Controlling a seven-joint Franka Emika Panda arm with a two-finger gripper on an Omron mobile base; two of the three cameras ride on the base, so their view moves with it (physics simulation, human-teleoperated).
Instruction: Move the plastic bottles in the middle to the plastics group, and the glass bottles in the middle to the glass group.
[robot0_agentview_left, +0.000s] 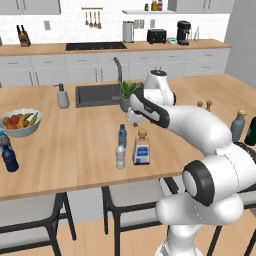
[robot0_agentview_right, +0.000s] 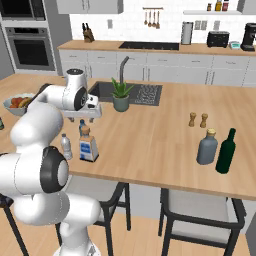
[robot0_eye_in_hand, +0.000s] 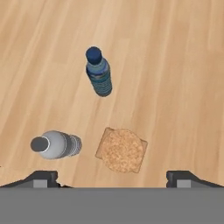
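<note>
Two dark fingertips are seen spread wide at the foot of the hand view, and nothing is held between them: the gripper (robot0_eye_in_hand: 112, 177) is poised above the middle cluster on the wooden counter (robot0_eye_in_hand: 175, 65). Directly beneath, the tan cork stopper of the square glass bottle (robot0_eye_in_hand: 121, 150) is looked down upon. Just beside it the clear-greyish bottle (robot0_eye_in_hand: 56, 145) is found, upright, apart from the cork; beyond both, the blue bottle (robot0_eye_in_hand: 99, 72) with its dark cap is standing free.

From the left base view, the same trio is grouped mid-counter: blue bottle (robot0_agentview_left: 122, 135) behind, clear-greyish bottle (robot0_agentview_left: 120, 156) in front, square glass bottle (robot0_agentview_left: 142, 148) to their right. Far left, the navy bottle (robot0_agentview_left: 9, 157) is placed near the fruit bowl (robot0_agentview_left: 21, 123). Far right, the grey-blue bottle (robot0_agentview_right: 207, 147) and the dark green bottle (robot0_agentview_right: 226, 151) are stood side by side, well apart from the middle.
</note>
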